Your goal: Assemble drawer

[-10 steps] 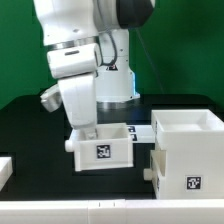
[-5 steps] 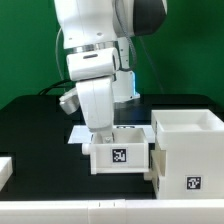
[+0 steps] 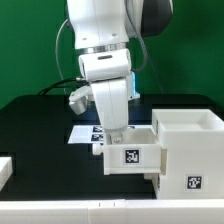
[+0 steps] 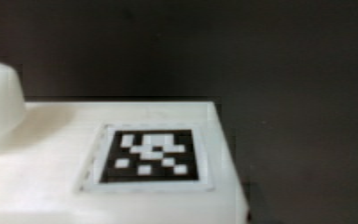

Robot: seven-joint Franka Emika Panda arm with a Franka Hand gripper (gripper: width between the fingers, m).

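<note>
While the tool (image 3: 118, 136), its finger spread hidden, reaches into the drawer (image 3: 130, 157) at lower centre, touching the taller box (image 3: 188, 150) at lower right, the insertion step appears underway, needing careful alignment next.

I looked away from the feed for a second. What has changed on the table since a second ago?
The gripper and the drawer have slid together toward the exterior view's right, so the drawer now sits right up against the larger white box. The fingers clamp the drawer wall. The box, the marker board and the black table stayed put.
</note>
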